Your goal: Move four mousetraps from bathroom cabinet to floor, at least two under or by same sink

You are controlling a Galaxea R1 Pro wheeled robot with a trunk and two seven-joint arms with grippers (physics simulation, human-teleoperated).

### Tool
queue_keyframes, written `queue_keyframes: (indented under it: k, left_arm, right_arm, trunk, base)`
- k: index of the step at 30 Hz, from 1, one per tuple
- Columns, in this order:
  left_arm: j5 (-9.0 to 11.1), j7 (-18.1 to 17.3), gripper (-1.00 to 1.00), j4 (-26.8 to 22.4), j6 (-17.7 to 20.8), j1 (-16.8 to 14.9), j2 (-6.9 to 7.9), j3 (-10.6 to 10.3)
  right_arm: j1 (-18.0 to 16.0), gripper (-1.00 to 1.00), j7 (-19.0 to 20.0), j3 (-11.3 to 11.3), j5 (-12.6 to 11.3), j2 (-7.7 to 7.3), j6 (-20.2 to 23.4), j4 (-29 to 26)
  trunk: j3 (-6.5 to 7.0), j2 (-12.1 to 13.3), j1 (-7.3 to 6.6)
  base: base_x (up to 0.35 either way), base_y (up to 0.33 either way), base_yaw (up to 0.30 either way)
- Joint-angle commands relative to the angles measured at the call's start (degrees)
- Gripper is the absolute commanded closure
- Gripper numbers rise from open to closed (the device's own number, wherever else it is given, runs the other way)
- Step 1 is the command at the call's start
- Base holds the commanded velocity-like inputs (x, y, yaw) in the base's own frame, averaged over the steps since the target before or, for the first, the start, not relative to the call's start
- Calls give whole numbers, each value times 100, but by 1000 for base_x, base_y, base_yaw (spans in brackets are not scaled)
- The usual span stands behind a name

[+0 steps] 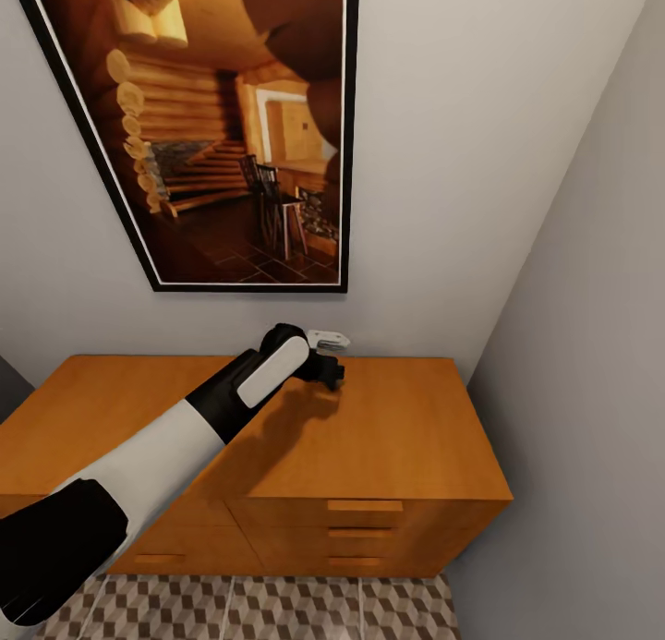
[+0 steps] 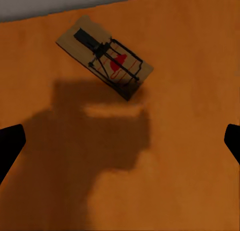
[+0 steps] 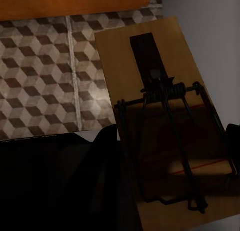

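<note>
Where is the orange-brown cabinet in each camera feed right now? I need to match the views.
Head view: the cabinet spans the lower half, against the grey wall.
Left wrist view: its top is the orange surface under the loose mousetrap.
Right wrist view: an orange strip beyond the tiles, behind the held mousetrap.
Shared landmark: the cube-pattern bathroom floor at the cabinet's foot, in the head and right wrist views.
</note>
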Motion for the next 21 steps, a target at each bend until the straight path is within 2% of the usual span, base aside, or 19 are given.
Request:
queue_keyframes:
  k: [1,11,21]
  left_arm:
    - [62,61,-100,12,-72,-7,0,34]
    - [56,74,-100,104,-277,-7,-2,121]
    - [56,103,-100,227,-788,-7,-28,124]
  right_arm:
    - [-4,100,-16,50,-55,2,-19,4]
    - [-4,100,-16,49,-53,2,-19,4]
    - [-4,100,-16,52,-53,2,-19,4]
  trunk:
    - [-11,-11,3]
    - [-11,-11,3]
    - [-11,-11,3]
  base:
    - [0,0,0]
    - [0,0,0]
    - [0,0,0]
